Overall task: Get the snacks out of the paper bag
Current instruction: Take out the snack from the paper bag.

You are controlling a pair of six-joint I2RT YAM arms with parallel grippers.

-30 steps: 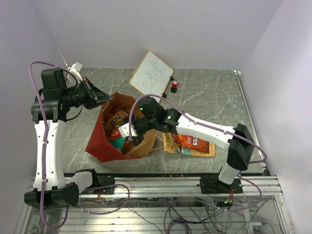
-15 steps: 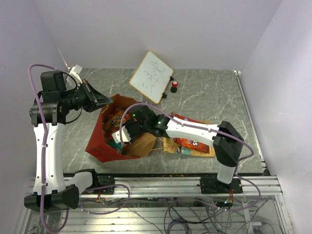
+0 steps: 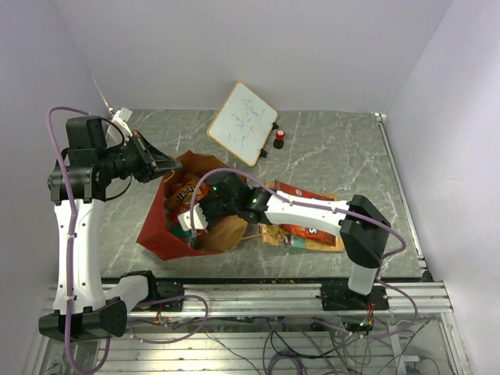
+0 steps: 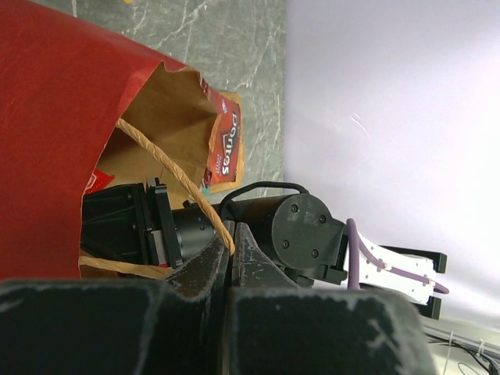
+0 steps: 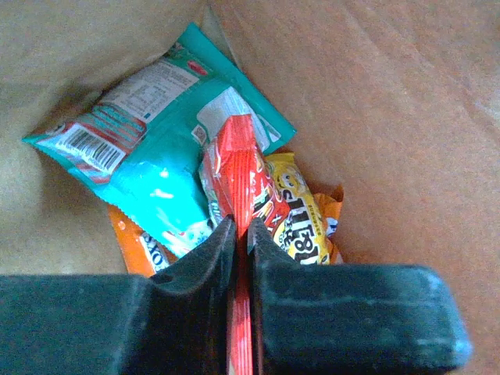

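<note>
Partly done: orange crinkly snack packets [image 3: 308,228] lie on the grey table [image 3: 336,148] beside the tall red paper bag [image 3: 160,234]. The left end effector [image 4: 230,244] pinches its tan loop handle [image 4: 176,178]. The right end effector [image 5: 241,234], inside, clamps a red packet [image 5: 244,176] above a teal packet [image 5: 148,164].

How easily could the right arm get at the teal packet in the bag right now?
Probably not yet. The right gripper is inside the paper bag beside the teal packet, but it is shut on a red packet that overlaps it.
</note>
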